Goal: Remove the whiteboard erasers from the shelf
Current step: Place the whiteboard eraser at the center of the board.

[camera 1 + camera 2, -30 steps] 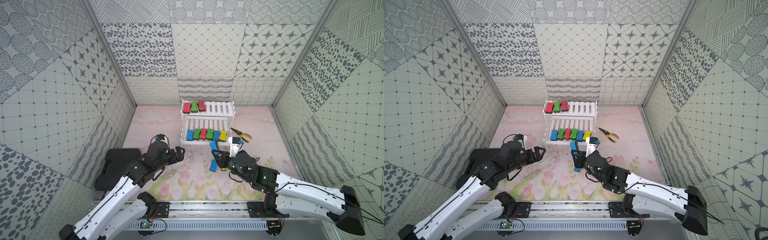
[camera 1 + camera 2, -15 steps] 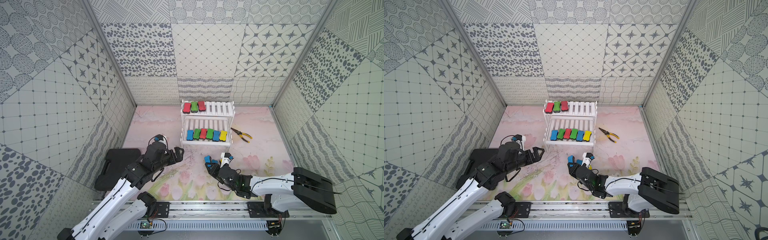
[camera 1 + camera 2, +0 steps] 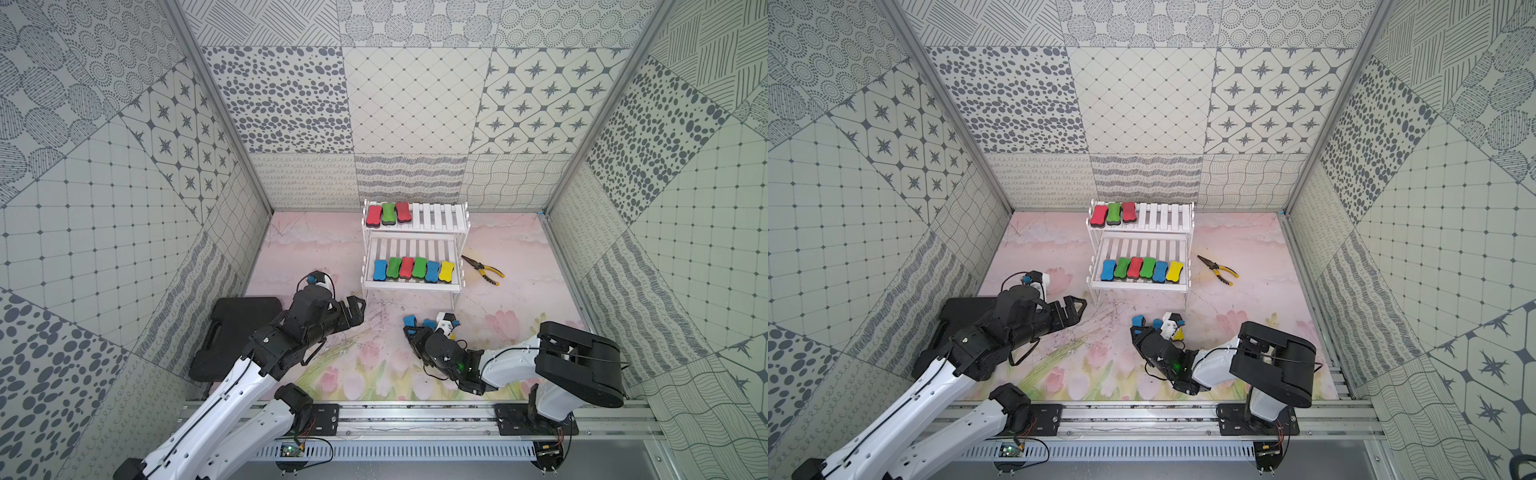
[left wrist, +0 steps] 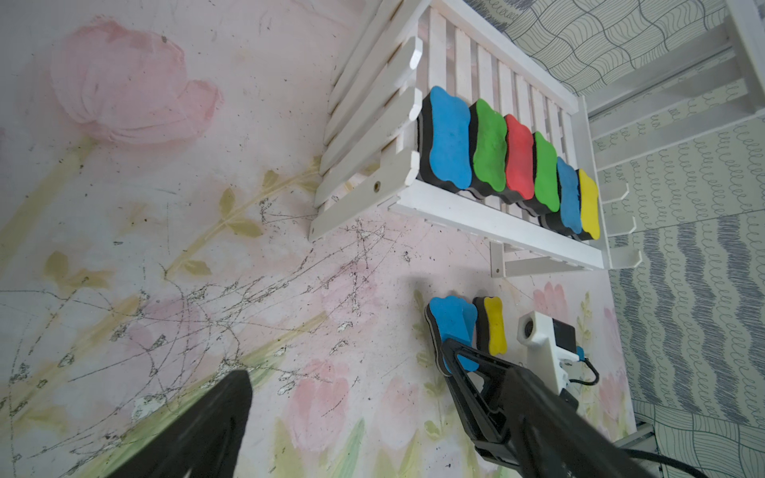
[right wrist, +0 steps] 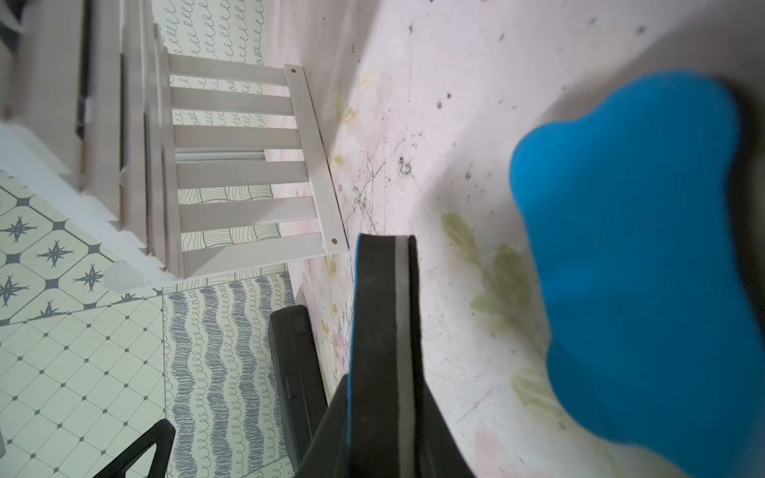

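right gripper [image 3: 410,330]: drawn back, lowered to floral mat [image 3: 374,357] | blue-topped bone-shaped felt-based eraser [image 3: 409,320]: travelled along, clamped between its fingers

Yellow-handled pliers [image 3: 484,271] lie flat on the tabletop [image 3: 316,249] toward its right side, seen in both top views. Their dark nose points back and to the left, and the handles are slightly spread. The tabletop has a pale pink print of tulips and green stems, scuffed with dark scratches. A black plastic case [image 3: 232,328] lies at the left edge, beside the wall. 3 walls [image 3: 415,104] of grey patterned tiles enclose the scene, and a metal rail [image 3: 415,413] runs along the front.
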